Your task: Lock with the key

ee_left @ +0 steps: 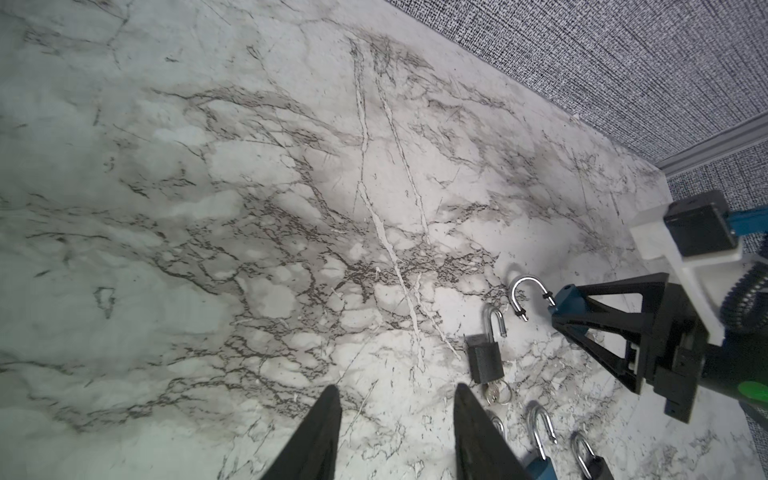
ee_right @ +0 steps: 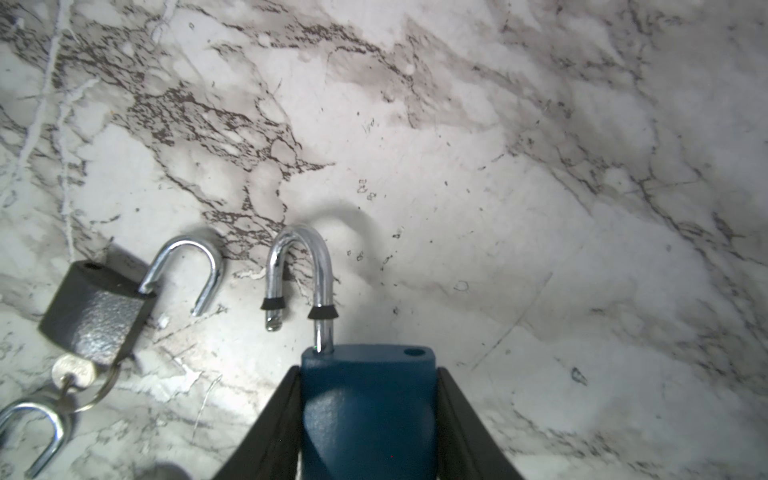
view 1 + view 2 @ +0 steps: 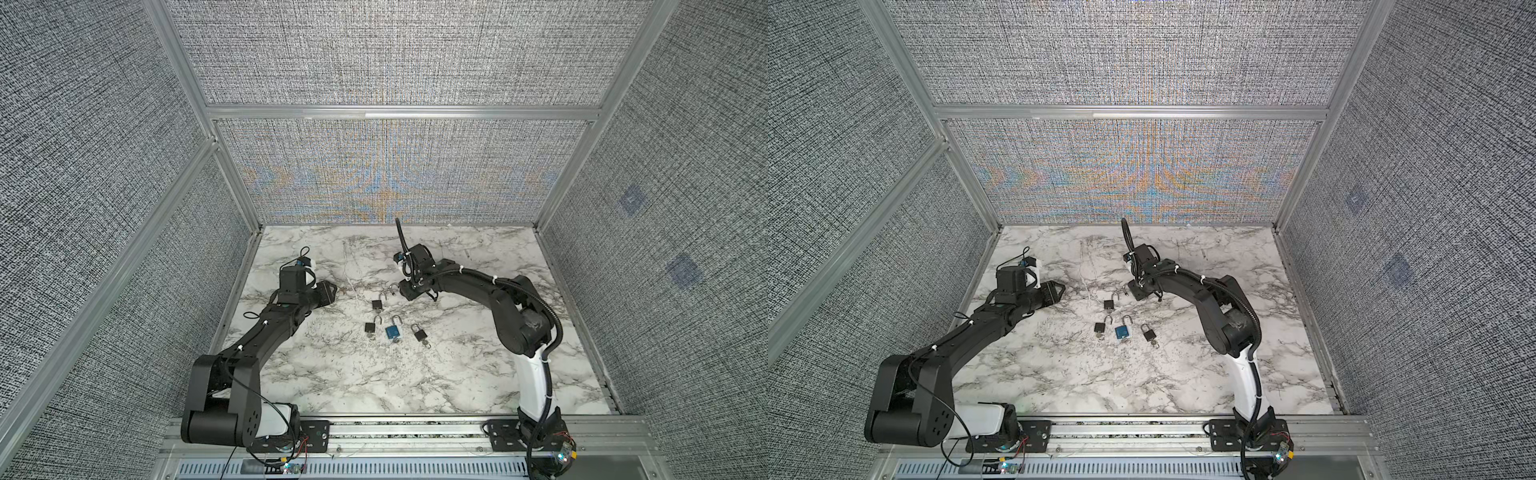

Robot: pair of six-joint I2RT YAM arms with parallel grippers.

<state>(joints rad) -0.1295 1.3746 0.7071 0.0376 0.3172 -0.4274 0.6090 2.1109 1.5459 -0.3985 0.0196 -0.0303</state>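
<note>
My right gripper [image 2: 368,370] is shut on the body of a blue padlock [image 2: 368,409], held just above the marble table. Its silver shackle [image 2: 301,266] stands swung open, and its key is hidden. In both top views this gripper [image 3: 402,289] is at the table's middle, with the shackle [image 3: 1126,288] poking out to the left. My left gripper [image 1: 395,390] is open and empty, a short way left of the locks [image 3: 333,289]. A black padlock [image 2: 95,311] with an open shackle lies beside the held lock, a key [image 2: 75,372] in its underside.
Three more padlocks lie in a row nearer the front: a black one [image 3: 370,327], a blue one [image 3: 392,331] and a black one [image 3: 419,333], each with a key at its base. Grey fabric walls [image 3: 395,174] on aluminium rails enclose the marble table [image 3: 415,382].
</note>
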